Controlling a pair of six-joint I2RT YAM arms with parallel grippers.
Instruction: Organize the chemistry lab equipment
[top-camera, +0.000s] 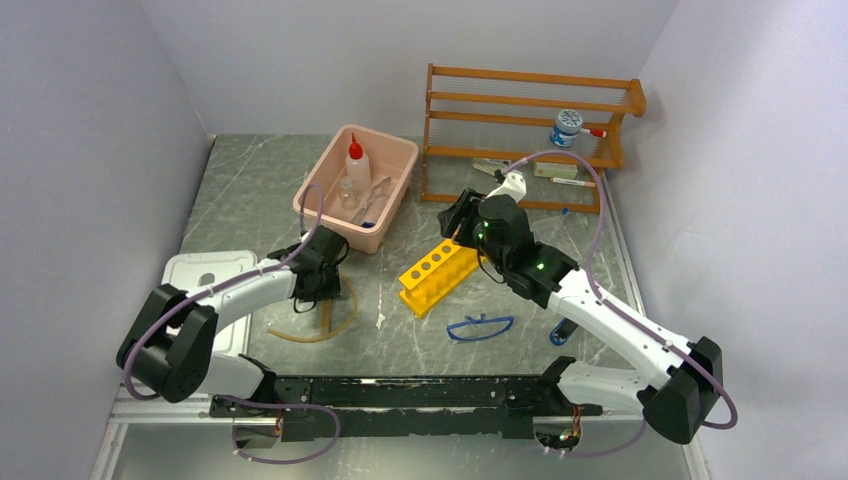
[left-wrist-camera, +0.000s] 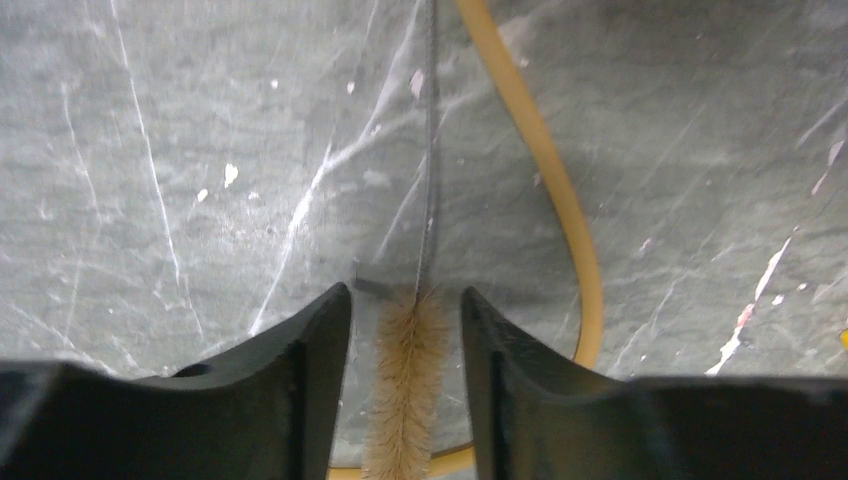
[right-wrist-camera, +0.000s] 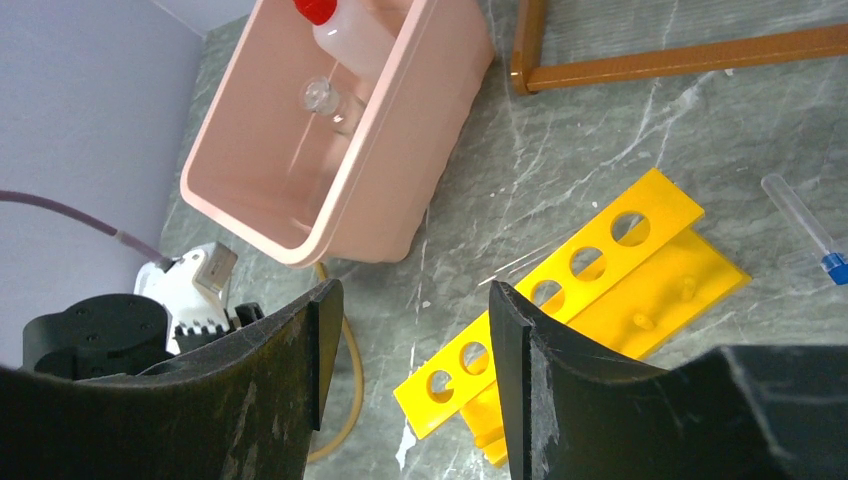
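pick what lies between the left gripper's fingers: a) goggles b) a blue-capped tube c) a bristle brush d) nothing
c: the left wrist view shows a brush with tan bristles between the spread fingers of the left gripper, with the tubing curving past beside it.
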